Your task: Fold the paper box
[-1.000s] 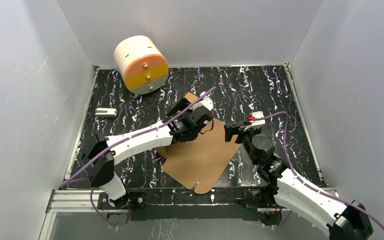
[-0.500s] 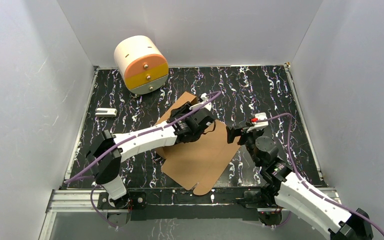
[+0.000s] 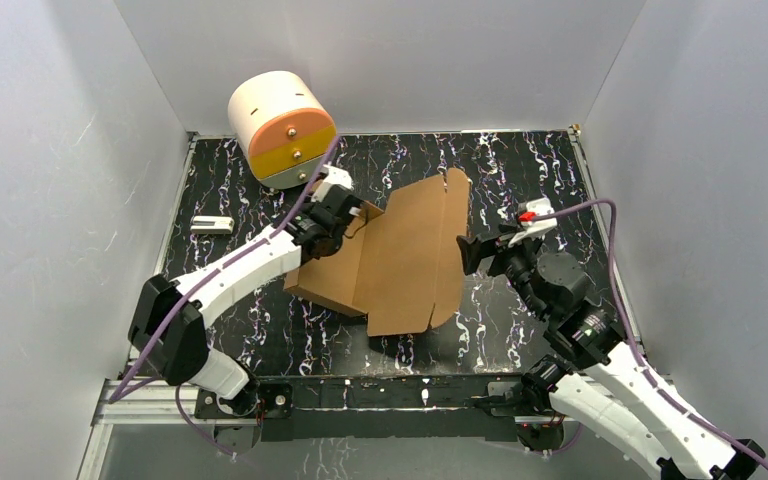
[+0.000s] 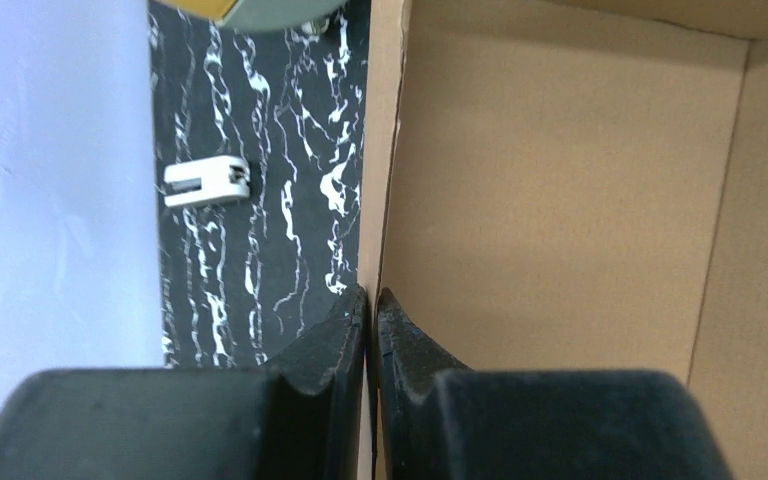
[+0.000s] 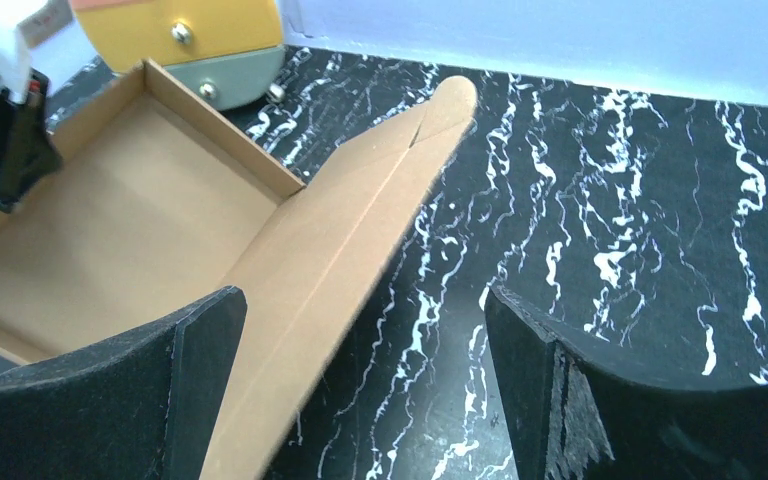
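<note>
The paper box is plain brown cardboard, a shallow tray with its lid flap raised toward the right. It sits mid-table, tilted. My left gripper is shut on the box's left wall; in the left wrist view the fingertips pinch the thin wall edge, with the box's inside to the right. My right gripper stands open just right of the lid. In the right wrist view nothing lies between its wide jaws; the lid flap runs past the left finger.
A cream cylindrical cabinet with orange and yellow drawers stands at the back left, close behind the box. A small white block lies near the left wall. Grey walls enclose the black marbled table on three sides.
My left gripper has moved to the left and shut on the box wall. The flat-lying cardboard now stands opened with its lid raised. My right gripper drew back slightly right, still open.
</note>
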Action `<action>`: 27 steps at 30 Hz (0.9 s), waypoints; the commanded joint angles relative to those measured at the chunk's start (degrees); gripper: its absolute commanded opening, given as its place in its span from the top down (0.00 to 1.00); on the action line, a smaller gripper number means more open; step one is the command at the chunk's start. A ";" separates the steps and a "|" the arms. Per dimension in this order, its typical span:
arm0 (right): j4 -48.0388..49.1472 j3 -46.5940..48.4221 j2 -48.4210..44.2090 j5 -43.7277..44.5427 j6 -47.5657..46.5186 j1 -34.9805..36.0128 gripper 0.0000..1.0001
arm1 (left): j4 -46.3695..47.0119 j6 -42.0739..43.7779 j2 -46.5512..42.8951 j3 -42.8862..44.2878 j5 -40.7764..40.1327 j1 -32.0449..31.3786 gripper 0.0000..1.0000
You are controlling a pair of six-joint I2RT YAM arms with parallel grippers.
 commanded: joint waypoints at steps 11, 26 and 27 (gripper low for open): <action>-13.08 20.55 12.41 -11.44 -1.14 -0.11 0.01 | 6.97 -30.09 -3.73 -13.76 25.07 14.37 0.90; -22.95 40.77 29.67 -25.63 -4.31 -0.10 0.01 | 14.09 -36.85 -13.70 -23.91 28.76 14.39 0.62; -23.50 41.84 30.59 -26.10 -4.17 -0.07 0.01 | 12.86 -35.47 -15.13 -23.26 27.75 14.39 0.59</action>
